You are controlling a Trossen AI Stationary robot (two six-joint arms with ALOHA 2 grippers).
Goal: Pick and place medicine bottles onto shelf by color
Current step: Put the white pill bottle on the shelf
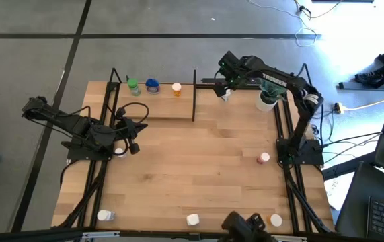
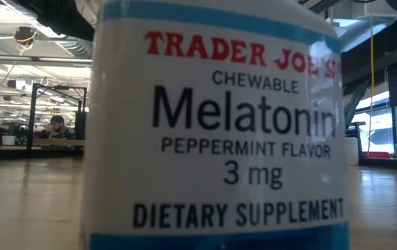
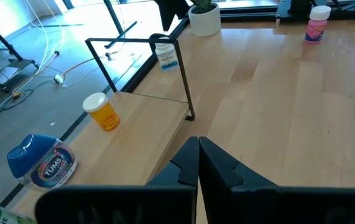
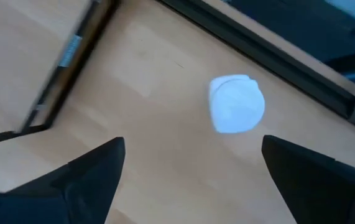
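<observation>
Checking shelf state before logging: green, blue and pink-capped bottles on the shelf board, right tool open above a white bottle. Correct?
One error: the third bottle on the shelf is orange, not pink-capped; the left wrist view shows it clearly. The pink bottle stands on the table near the right arm's base. The green bottle, blue bottle and open right tool above the white bottle are right.

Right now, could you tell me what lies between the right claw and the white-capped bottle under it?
Only bare tabletop; the right wrist view shows the open right claw above the white-capped bottle.
</observation>
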